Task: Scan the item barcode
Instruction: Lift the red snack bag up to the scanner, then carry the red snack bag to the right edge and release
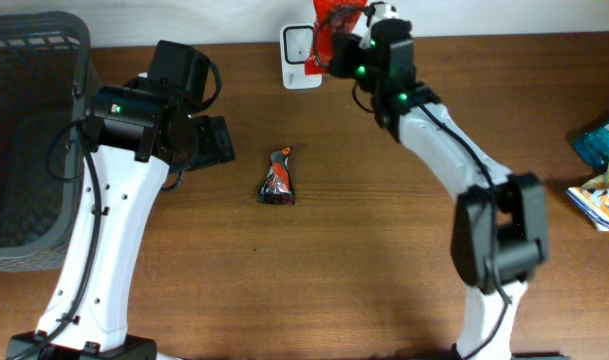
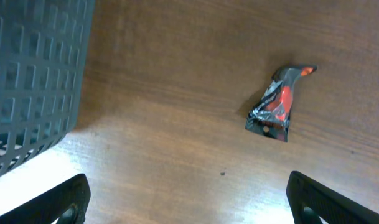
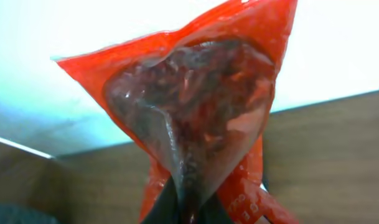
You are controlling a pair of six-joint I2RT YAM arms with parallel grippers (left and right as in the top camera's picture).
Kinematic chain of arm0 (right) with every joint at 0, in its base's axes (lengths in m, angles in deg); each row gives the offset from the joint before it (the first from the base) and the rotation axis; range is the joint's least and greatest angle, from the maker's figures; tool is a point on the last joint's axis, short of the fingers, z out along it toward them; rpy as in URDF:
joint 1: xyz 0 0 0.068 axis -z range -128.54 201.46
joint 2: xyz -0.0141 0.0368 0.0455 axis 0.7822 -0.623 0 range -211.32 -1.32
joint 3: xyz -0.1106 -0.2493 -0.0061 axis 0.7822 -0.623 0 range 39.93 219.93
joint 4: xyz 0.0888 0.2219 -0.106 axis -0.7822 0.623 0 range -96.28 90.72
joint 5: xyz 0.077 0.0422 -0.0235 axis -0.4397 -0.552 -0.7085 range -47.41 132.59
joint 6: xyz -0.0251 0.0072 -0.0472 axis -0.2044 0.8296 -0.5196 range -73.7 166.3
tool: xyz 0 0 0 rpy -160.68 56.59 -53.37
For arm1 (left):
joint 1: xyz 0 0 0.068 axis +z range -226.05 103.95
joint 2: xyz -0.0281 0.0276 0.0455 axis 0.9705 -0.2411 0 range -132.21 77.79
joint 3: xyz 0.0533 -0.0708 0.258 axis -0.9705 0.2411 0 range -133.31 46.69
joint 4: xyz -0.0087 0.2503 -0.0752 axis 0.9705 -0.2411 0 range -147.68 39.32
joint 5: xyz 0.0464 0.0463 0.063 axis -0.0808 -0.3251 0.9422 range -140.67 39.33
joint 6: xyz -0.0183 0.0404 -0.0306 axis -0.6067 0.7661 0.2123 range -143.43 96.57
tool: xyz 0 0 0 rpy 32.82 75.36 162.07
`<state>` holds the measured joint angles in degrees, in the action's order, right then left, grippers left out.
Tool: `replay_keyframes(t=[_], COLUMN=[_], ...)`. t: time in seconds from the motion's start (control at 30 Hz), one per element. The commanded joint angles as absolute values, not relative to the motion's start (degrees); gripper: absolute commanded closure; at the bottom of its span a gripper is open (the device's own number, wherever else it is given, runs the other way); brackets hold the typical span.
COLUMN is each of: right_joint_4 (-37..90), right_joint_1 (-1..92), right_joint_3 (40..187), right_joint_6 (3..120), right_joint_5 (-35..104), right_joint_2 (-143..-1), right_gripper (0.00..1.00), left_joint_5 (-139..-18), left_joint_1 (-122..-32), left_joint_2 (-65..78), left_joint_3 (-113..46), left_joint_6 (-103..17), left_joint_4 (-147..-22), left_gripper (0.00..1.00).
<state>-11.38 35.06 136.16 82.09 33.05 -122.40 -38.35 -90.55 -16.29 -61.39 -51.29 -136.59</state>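
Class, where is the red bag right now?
The red bag is at the far edge of the table in the overhead view, held by the right gripper beside the white scanner.

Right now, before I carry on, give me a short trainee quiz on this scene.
1. True or false: the right fingers hold a red packet.
2. Fill in: the left fingers stand ____.
3. Where does the dark packet lie? A) in the left fingers B) on the table C) on top of the red packet.
Key: 1 true; 2 open; 3 B.
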Motion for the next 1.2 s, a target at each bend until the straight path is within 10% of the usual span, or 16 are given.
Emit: replay_keyframes(t=[0.0,0.13,0.63,1.17], right_joint_4=[-8.54,11.87,19.15,62.87], right_joint_1=[33.66,33.53,35.63,84.98], right_joint_3=[150.56,175.26,176.02,176.0], right_joint_6=[85.8,85.61,85.59,79.79], right_joint_5=[30.71,32.61,28.0,39.94], right_joint_2=[-131.38,-145.67,-144.01,-135.62], right_gripper=[0.96,0.96,0.96,0.96], left_joint_5=[-37.76,-37.76,-37.76,-37.76], left_joint_1=[-90.55,-90.55,-90.55,-90.55], left_joint_2=[-16.05,-16.05,-16.05,-16.05], left_joint_3=[-61.56,-61.56,-61.56,-61.56], left_joint_6=[-50.35,-50.35,-50.35,-50.35], left_joint_4=[-136.5,-136.5,-136.5,-136.5], left_gripper=[0.01,0.01,0.01,0.01])
